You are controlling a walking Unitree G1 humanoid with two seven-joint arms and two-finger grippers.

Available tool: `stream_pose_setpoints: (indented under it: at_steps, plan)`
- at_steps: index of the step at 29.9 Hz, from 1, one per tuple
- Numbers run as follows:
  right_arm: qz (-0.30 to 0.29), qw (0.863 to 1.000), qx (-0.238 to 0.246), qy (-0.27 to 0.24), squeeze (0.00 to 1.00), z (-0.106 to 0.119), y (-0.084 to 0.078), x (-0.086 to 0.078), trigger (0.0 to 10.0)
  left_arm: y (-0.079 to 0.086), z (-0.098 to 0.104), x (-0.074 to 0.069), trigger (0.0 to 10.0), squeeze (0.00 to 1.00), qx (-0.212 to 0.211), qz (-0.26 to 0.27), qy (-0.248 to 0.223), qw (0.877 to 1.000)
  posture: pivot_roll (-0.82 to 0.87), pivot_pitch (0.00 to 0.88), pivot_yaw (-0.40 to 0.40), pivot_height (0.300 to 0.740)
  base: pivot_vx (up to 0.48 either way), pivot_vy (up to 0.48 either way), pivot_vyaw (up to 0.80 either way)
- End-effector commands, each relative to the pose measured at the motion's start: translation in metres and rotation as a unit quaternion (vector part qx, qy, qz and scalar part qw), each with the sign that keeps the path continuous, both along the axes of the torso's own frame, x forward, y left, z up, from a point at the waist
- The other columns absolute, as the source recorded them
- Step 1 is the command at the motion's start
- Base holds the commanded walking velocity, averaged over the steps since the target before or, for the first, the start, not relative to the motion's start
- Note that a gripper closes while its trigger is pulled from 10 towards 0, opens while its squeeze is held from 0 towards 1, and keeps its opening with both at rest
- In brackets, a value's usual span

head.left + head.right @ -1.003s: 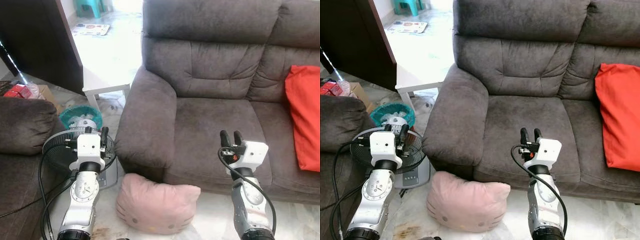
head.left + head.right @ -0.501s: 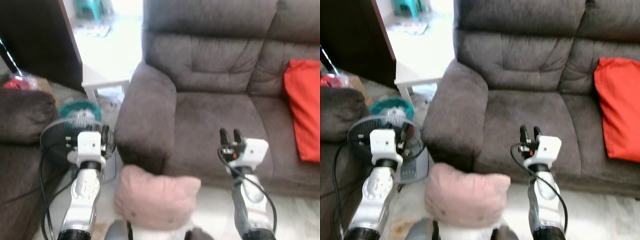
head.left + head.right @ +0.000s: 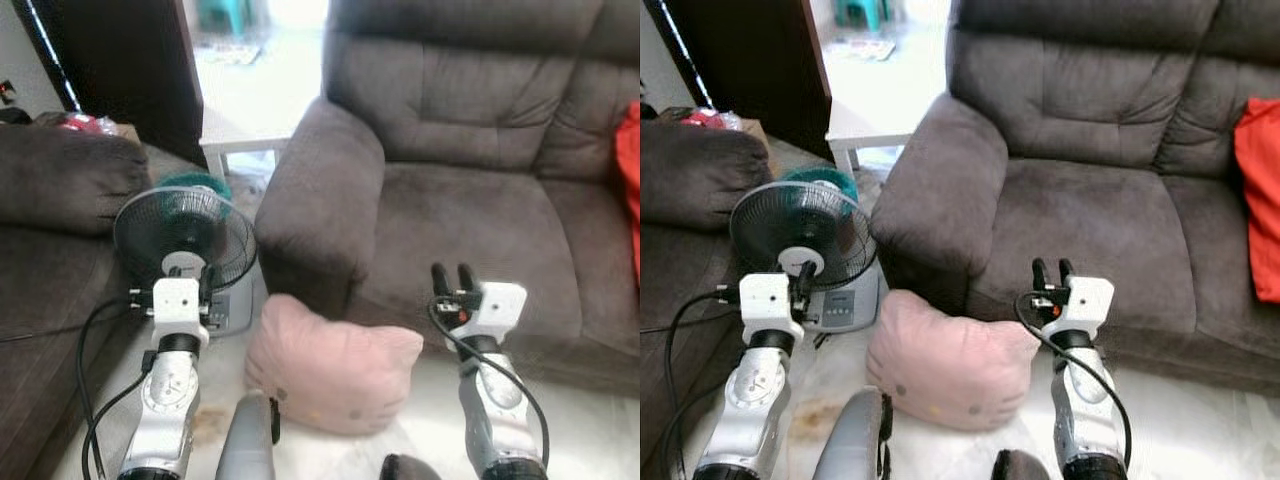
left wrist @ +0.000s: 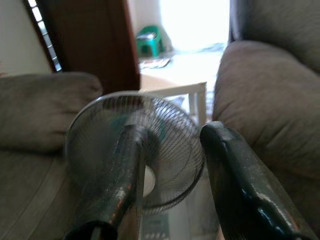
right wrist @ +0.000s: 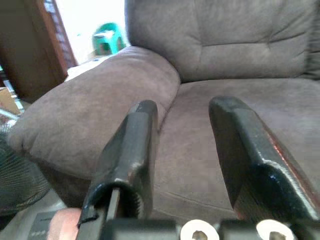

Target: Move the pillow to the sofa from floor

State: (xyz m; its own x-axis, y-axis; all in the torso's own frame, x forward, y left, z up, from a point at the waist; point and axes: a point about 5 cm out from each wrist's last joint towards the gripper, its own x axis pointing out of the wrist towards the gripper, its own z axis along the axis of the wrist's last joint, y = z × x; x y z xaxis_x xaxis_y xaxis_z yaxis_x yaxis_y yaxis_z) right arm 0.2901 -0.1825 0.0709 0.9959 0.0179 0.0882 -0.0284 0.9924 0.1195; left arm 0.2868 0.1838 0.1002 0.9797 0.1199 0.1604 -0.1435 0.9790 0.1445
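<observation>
Bare sofa seat (image 3: 460,215) (fan (image 3: 183,238) beside armrest (image 3: 318,190))

Soft daylight, slight motion blur

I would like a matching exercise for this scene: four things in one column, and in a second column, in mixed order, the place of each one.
Things:
1. pink pillow
2. red cushion
3. fan
4. white table

Places:
A. on the sofa seat, at the robot's right
B. on the floor against the sofa front, between the two arms
C. beyond the sofa armrest, near the bright doorway
D. on the floor beside the armrest, ahead of the left gripper

Pairs: 1-B, 2-A, 3-D, 4-C
</observation>
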Motion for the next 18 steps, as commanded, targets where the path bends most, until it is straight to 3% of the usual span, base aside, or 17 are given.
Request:
stream_pose_setpoints:
  at_steps: [1,12,18]
  plan:
    - [-0.003,1.0,0.001,-0.002,0.0,0.0019,-0.0019,0.0007,10.0,-0.0027,0.0062,0.004,10.0,0.0,-0.005,-0.003,-0.01,1.0,0.13,0.082,-0.035,0.63,0.0,0.0,0.0]
    - [-0.004,1.0,0.0,0.015,0.0,-0.0021,-0.0023,0.0013,10.0,-0.0049,0.0026,0.0035,10.0,0.0,-0.013,-0.011,-0.001,1.0,0.13,0.084,-0.038,0.63,0.0,0.0,0.0]
    - [-0.001,1.0,-0.003,0.019,0.0,-0.0024,-0.0015,0.0028,10.0,-0.0054,0.0018,0.0037,10.0,0.0,-0.013,-0.014,0.001,1.0,0.13,0.085,-0.038,0.601,0.0,0.0,0.0]
